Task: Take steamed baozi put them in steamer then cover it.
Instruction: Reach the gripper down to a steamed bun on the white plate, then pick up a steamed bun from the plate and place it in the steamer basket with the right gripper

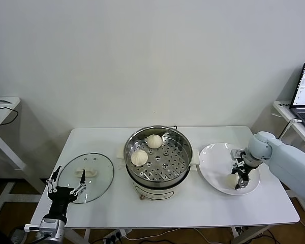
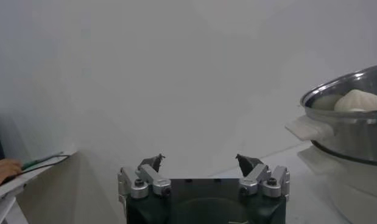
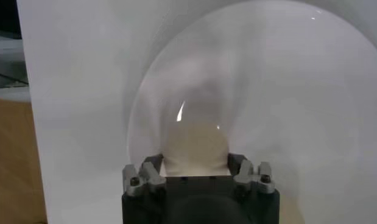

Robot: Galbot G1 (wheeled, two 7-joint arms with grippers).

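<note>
A white table [image 1: 193, 203] carried three things in a row. The glass cover [image 1: 86, 175] lay flat just ahead of the left gripper [image 1: 67, 184], which hovered with fingers spread at the table's near corner. The steamer [image 1: 158, 155] stood in the middle, well off to that gripper's right. A white plate [image 1: 213, 162] rested directly beneath the right gripper [image 1: 240, 179], beside the steamer.

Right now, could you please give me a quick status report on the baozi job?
Right gripper closing on a baozi over the white plate. Left gripper open, idle near the cover. Two baozi in the steamer; steamer uncovered, path looks clear.
</note>
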